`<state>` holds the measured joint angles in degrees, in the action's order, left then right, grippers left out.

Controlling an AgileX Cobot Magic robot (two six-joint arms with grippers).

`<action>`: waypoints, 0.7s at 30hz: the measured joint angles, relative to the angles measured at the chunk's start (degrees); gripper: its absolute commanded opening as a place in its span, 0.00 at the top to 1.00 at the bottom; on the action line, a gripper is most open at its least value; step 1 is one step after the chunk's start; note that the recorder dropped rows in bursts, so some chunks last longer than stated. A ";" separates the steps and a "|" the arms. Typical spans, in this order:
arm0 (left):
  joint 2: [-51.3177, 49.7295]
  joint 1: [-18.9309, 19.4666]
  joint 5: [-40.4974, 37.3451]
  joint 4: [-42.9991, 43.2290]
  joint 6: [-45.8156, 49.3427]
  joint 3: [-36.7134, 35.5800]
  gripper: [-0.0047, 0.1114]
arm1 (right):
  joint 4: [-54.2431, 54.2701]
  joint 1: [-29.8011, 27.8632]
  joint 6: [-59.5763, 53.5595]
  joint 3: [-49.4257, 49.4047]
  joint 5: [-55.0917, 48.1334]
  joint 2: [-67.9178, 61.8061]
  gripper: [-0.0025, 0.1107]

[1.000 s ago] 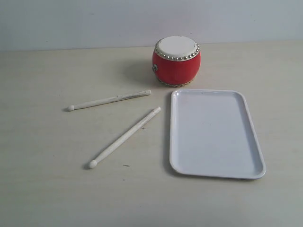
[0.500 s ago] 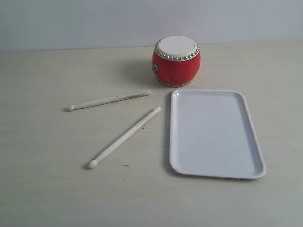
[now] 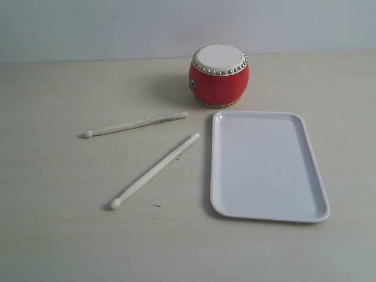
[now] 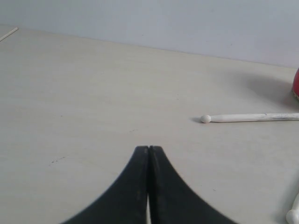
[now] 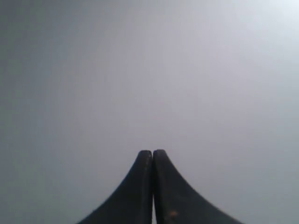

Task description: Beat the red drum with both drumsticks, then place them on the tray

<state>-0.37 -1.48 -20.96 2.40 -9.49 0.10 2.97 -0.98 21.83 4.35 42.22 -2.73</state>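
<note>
Lying on table (image 3: 59,223) left of tray (image 3: 267,170): far drumstick (image 3: 136,124), near drumstick (image 3: 155,171), apart; red drum (image 3: 219,79) just beyond tray. L gripper (image 4: 148,148) & R gripper (image 5: 153,152) clenched shut.

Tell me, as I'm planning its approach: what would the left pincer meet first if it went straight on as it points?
Likely only bare table: the shut left pincer aims at open surface, and the drumstick lies off its line. Depth is unclear.
</note>
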 measured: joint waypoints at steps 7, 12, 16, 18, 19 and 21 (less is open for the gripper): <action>0.00 0.00 0.00 0.00 0.00 0.00 0.96 | -0.07 0.00 -0.59 20.43 -6.71 -25.59 0.98; 0.00 0.00 0.00 0.00 0.00 0.00 0.96 | -5.92 0.00 -3.63 40.37 -19.30 -50.38 0.98; 0.00 0.00 0.00 0.00 0.00 0.00 0.96 | -8.65 0.00 -10.78 60.94 -44.44 -66.19 0.98; 0.00 0.00 0.00 0.00 0.00 0.00 0.96 | -9.01 0.00 -13.37 70.13 -57.99 -72.23 0.98; 0.00 0.00 0.00 0.00 0.00 0.00 0.96 | -9.10 0.00 -15.19 74.72 -65.25 -75.40 0.98; 0.00 0.00 0.00 0.00 0.00 0.00 0.96 | -8.65 0.00 -18.49 82.60 -78.80 -81.28 0.98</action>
<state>-0.37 -1.48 -20.96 2.40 -9.49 0.10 -5.68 -0.98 3.34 86.95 -36.58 -84.02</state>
